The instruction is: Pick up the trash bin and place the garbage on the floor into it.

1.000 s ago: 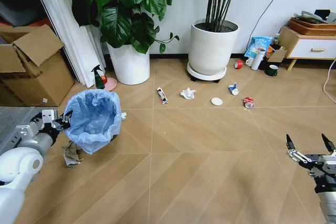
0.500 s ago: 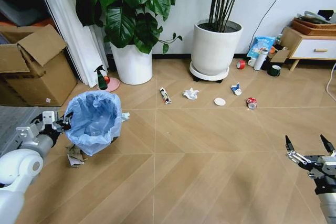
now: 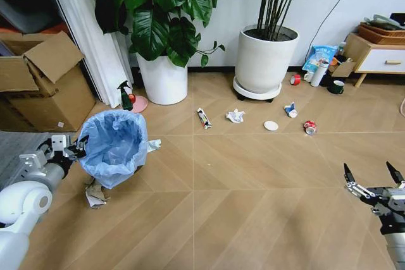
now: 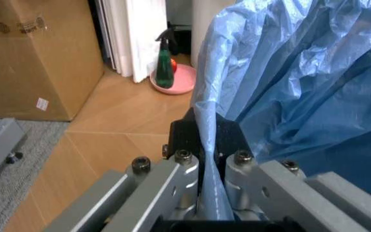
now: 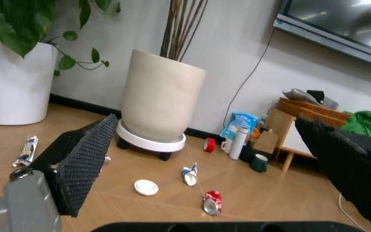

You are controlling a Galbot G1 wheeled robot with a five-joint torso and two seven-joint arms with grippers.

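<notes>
Gripping the upright trash bin [image 3: 112, 150] rim, left end effector [image 3: 71, 148] pinches its liner.

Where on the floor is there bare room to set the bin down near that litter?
The floor is bare between the litter row and the right claw. It is crowded from the wrapper across to the can, and beside the trash bin held by the left claw.

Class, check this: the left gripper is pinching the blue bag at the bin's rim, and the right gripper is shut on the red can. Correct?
Not quite. The left gripper does pinch the blue bag at the bin rim. But the right gripper is open and holds nothing, as the head view shows; the red can lies on the floor.
</notes>
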